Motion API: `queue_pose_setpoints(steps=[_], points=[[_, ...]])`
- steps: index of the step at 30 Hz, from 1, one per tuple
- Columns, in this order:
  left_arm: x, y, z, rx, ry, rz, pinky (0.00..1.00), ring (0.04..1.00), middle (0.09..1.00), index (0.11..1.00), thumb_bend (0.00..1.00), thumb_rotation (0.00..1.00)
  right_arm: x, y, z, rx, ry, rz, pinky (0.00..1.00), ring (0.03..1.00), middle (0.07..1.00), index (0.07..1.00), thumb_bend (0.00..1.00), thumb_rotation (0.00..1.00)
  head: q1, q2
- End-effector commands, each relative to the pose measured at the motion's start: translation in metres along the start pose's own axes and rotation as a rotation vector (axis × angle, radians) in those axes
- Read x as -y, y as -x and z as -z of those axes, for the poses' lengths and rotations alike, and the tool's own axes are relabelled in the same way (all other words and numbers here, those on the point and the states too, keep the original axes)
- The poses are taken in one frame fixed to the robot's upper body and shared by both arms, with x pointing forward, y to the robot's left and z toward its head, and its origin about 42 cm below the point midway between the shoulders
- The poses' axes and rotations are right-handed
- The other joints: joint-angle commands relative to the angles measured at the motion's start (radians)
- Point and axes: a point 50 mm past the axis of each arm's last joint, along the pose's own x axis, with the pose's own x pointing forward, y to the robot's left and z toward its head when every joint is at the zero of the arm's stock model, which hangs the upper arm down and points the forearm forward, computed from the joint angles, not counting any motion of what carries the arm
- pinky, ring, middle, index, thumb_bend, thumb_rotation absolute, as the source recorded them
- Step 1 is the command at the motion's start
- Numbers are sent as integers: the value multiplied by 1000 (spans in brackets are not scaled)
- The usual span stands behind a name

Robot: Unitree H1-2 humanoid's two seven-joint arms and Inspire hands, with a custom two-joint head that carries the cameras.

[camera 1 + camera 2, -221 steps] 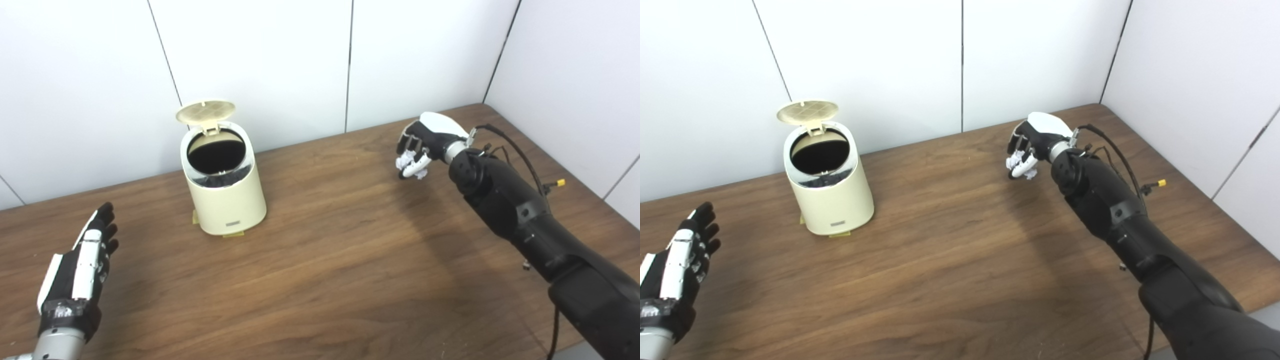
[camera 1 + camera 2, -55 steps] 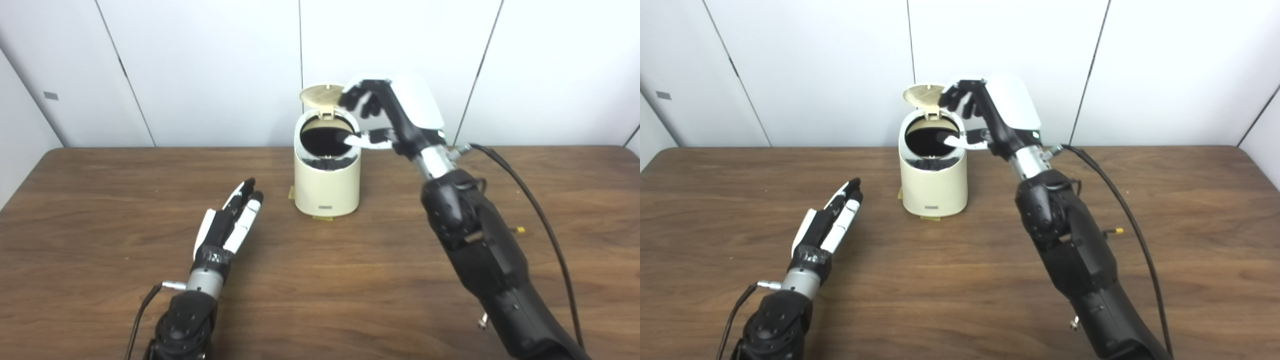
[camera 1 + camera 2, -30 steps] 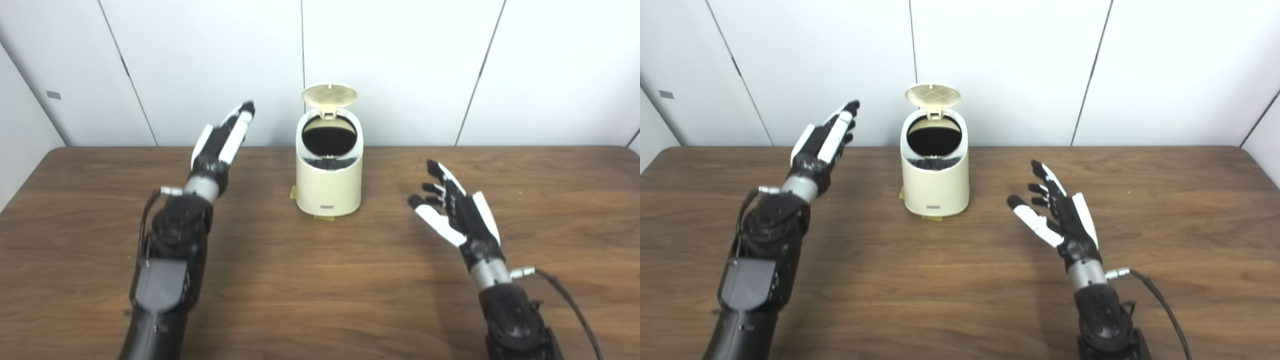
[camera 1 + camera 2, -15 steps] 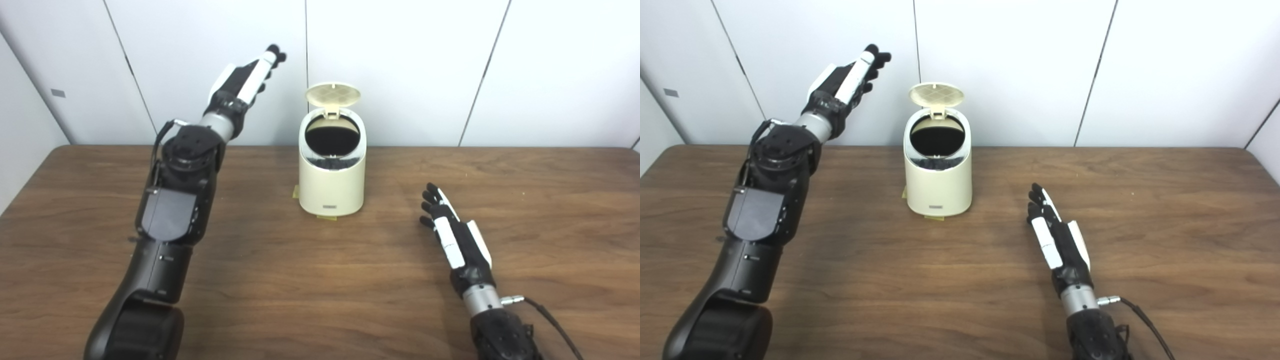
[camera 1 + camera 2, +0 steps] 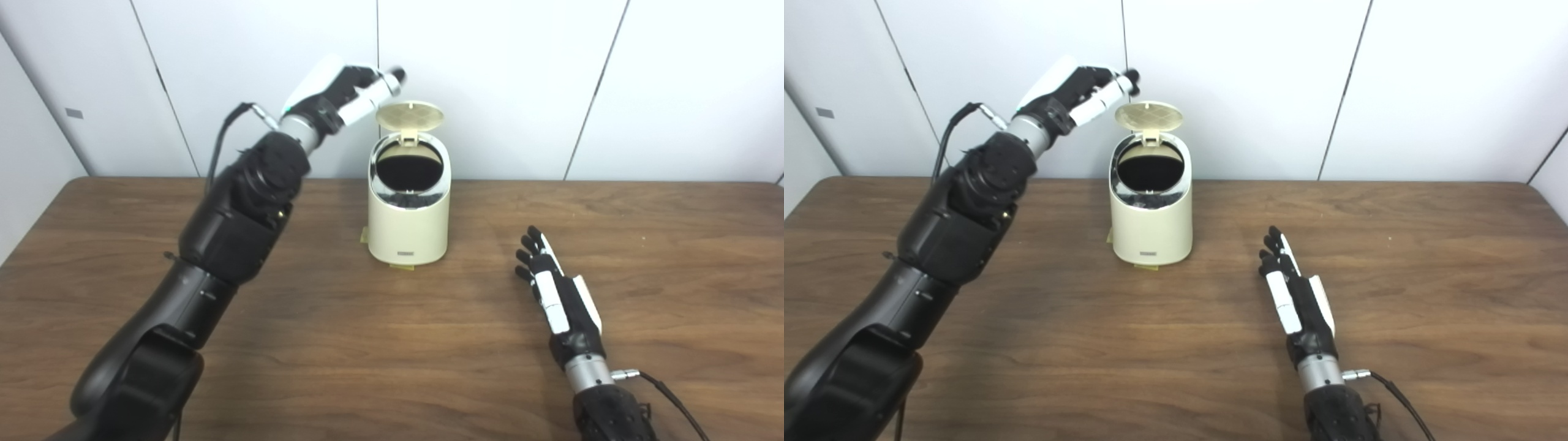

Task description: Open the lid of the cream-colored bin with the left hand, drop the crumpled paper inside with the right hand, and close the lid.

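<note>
The cream-colored bin (image 5: 408, 214) stands at the back middle of the table. Its round lid (image 5: 409, 116) is tipped up and back, and the dark opening (image 5: 408, 172) shows. My left hand (image 5: 343, 93) is raised just left of the lid's top edge, fingers stretched toward it, open and empty, apart from the lid. My right hand (image 5: 556, 297) lies low over the table to the right of the bin, fingers straight, open and empty. No crumpled paper is in view; the inside of the bin is too dark to see.
The brown wooden table (image 5: 392, 343) runs across the whole view. White wall panels (image 5: 502, 79) stand close behind the bin. A cable (image 5: 670, 398) trails from my right wrist. Small yellow tape marks (image 5: 364, 235) lie at the bin's base.
My left hand has swung right toward the lid's top edge and now points at it. My right hand has moved across and risen a little over the table. The lid stays up.
</note>
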Motion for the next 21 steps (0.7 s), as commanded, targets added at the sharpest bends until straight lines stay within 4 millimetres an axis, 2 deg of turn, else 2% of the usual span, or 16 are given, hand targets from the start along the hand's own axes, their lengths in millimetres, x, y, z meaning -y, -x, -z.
queue_pose_setpoints(steps=[1, 7, 13, 17, 21], points=[[-27, -2, -24, 105, -99, -84, 758, 917, 888, 713, 548, 1000, -2, -1, -2, 41, 49, -1, 854, 957, 990, 978, 646, 1000, -1, 3], [-22, 5, -24, 191, -313, -70, 818, 928, 891, 693, 580, 1000, -6, -4, -3, 62, 117, 10, 827, 970, 998, 967, 633, 1000, -3, 3], [-17, 8, -23, 214, -400, -51, 830, 942, 883, 702, 651, 1000, -7, -6, -5, 83, 180, 10, 829, 963, 993, 979, 650, 1000, -13, 8], [-15, 12, -22, 228, -414, -41, 840, 941, 879, 698, 647, 1000, -7, -7, -6, 90, 217, 17, 885, 961, 985, 977, 620, 1000, -13, 8], [-12, 18, -23, 221, -499, -16, 834, 938, 884, 725, 623, 1000, -5, -8, -6, 95, 240, 24, 932, 968, 983, 978, 604, 1000, -14, 14]])
